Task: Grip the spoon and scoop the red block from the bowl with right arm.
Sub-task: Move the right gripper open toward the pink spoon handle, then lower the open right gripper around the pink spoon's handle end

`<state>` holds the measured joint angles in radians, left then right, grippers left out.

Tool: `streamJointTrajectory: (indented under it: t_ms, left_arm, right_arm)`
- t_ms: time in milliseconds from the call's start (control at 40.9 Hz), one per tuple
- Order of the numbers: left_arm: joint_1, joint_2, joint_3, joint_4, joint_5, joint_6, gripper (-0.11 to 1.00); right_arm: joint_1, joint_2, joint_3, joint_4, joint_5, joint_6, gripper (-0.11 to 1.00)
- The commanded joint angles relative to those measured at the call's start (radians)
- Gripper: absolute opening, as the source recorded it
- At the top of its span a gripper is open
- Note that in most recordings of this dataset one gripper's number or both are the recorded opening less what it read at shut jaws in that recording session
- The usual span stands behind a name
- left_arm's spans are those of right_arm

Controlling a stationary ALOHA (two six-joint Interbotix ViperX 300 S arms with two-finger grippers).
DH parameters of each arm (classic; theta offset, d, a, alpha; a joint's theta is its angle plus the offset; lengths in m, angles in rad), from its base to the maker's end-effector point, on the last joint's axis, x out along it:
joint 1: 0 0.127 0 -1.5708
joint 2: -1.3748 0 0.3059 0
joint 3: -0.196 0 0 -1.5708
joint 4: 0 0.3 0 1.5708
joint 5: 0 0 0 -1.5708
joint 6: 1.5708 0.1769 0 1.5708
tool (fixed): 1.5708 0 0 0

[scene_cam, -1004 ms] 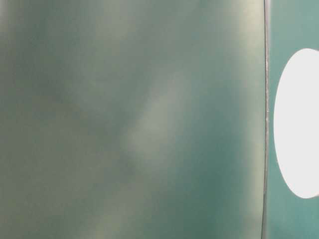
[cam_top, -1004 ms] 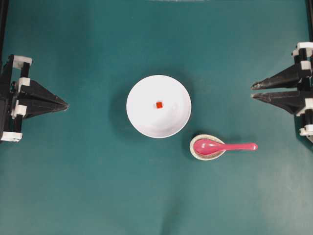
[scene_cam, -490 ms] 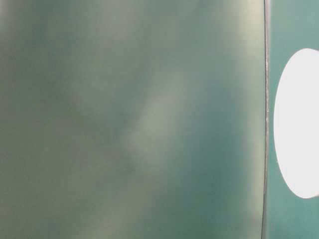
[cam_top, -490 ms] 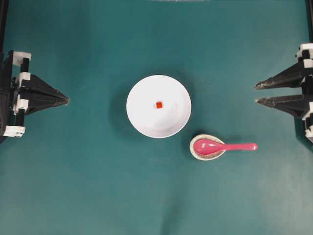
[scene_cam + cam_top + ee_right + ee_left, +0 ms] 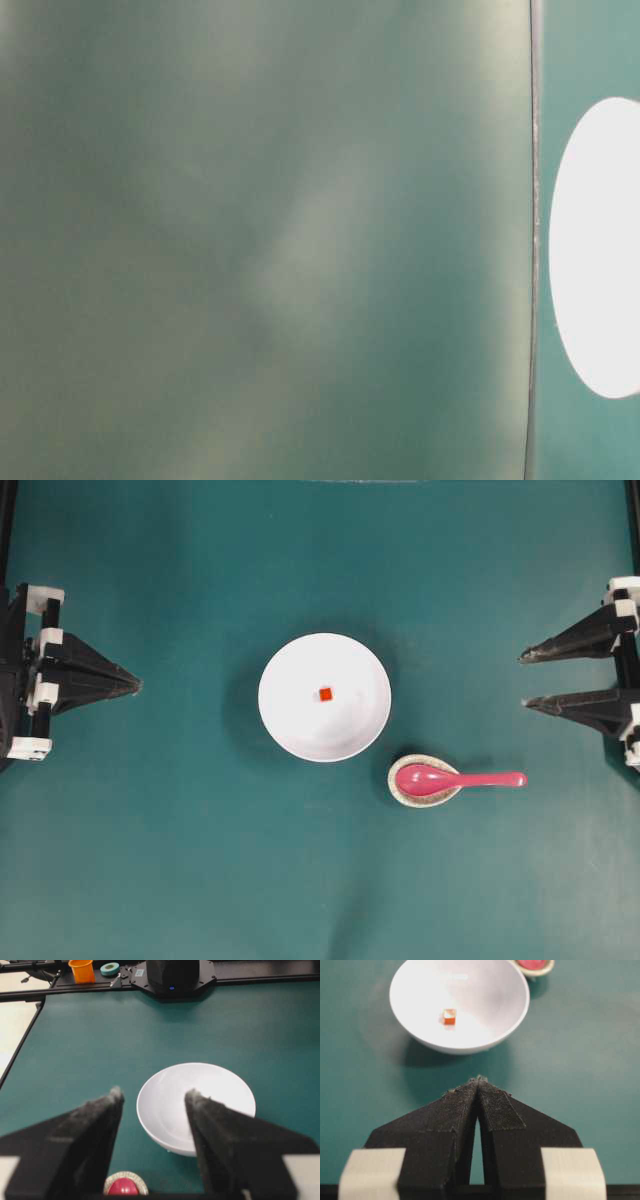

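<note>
While the spoon lay with its scoop in the speckled dish, just beside the bowl holding the red block, the right gripper hung level at the table's edge, fingers spread wide, holding nothing. The left gripper was pinched closed, empty.

Teal table, white bowl at centre, speckled beige dish just beside it

Blurred table-level view, cropped dishes at the wrists

The table-level view is a green blur; only the bowl shows, cut by the right edge. Beyond the bowl, the left wrist view crops the spoon and its rest dish.
</note>
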<state>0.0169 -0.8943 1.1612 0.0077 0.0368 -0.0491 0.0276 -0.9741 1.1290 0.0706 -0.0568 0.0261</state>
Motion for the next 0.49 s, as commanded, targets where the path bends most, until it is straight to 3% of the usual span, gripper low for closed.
streamJointTrajectory:
  t_ms: [0,269,465]
  left_arm:
    - [0.002,0.006,-0.031,0.003,0.003,0.0,-0.01]
    - [0.002,0.006,-0.031,0.003,0.008,0.0,-0.01]
    - [0.002,0.006,-0.031,0.002,0.011,0.0,-0.01]
  right_arm:
    - [0.003,0.015,-0.002,0.008,-0.005,-0.002,0.58]
    - [0.005,0.074,0.064,0.032,-0.04,-0.002,0.6]
    - [0.029,0.12,0.14,0.035,-0.172,0.0,0.6]
